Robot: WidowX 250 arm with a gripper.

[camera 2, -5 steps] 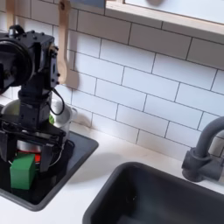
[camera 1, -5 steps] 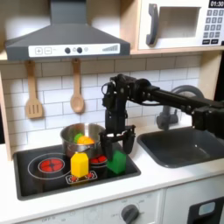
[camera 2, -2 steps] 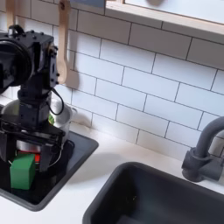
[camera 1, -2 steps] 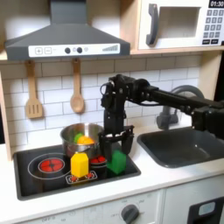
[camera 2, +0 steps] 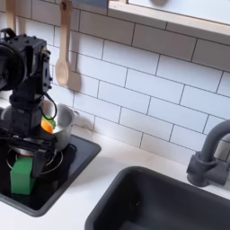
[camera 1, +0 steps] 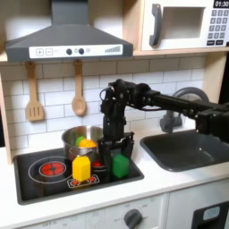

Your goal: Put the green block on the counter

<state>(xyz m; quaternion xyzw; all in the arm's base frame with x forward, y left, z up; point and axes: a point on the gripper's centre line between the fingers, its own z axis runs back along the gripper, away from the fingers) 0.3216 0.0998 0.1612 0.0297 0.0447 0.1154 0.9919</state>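
On stovetop (camera 1: 36, 183) | gripper (camera 1: 117, 154) open around green block (camera 1: 119, 165) | counter (camera 2: 117, 162) beside

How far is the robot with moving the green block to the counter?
Early stage. Done: the hand is down over the green block, fingers on either side. In hand: the grasp itself; the fingers have not closed yet. The block sits on the black stovetop. Left: lift it and set it on the white counter.

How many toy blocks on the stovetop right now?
2. The green block sits near the stovetop's right edge in the first exterior view, under the gripper; the yellow block stands left of it. Others may be hidden.
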